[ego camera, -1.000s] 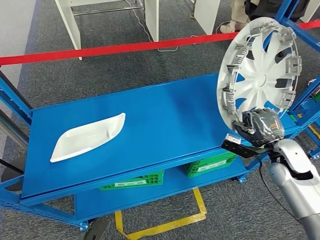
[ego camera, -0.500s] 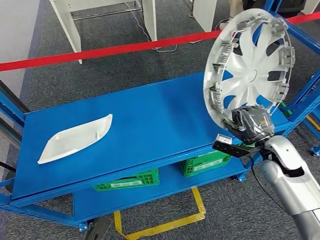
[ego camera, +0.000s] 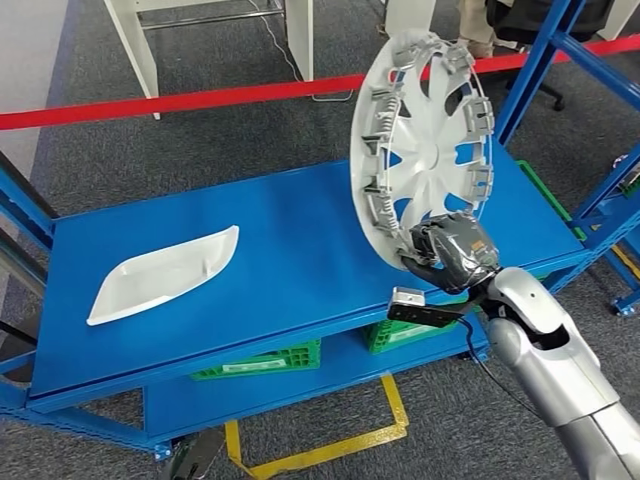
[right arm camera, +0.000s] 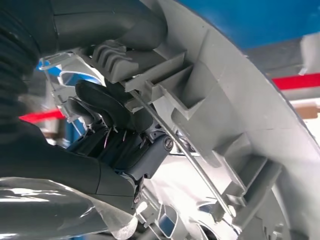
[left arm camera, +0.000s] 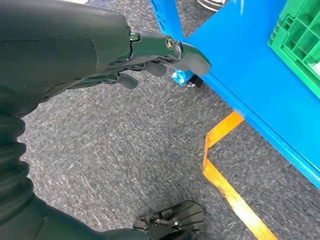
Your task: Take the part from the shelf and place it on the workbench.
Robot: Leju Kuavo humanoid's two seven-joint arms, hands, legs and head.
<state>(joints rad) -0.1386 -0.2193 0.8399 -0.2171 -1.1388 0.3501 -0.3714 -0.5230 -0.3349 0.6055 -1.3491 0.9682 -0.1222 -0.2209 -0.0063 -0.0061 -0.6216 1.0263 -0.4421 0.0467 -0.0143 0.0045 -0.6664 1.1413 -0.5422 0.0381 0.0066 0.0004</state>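
The part is a white wheel cover (ego camera: 423, 140), held upright on edge with its ribbed inner side facing me, above the right half of the blue workbench top (ego camera: 302, 240). My right hand (ego camera: 453, 250) grips its lower rim. In the right wrist view the dark fingers (right arm camera: 102, 102) curl inside the wheel cover's rim (right arm camera: 234, 120) and the thumb presses its outside. My left hand (left arm camera: 113, 55) hangs beside the bench over grey carpet, fingers stretched out and holding nothing.
A white curved trim piece (ego camera: 162, 272) lies on the bench's left half. Green crates (ego camera: 260, 360) sit on the lower shelf. A red barrier tape (ego camera: 189, 100) runs behind the bench. Blue shelf posts (ego camera: 528, 70) stand at the right. Yellow floor tape (ego camera: 332, 450) marks the carpet.
My right hand has carried the wheel cover leftward from over the bench top's right end to nearer its middle. The camera view has shifted slightly too.
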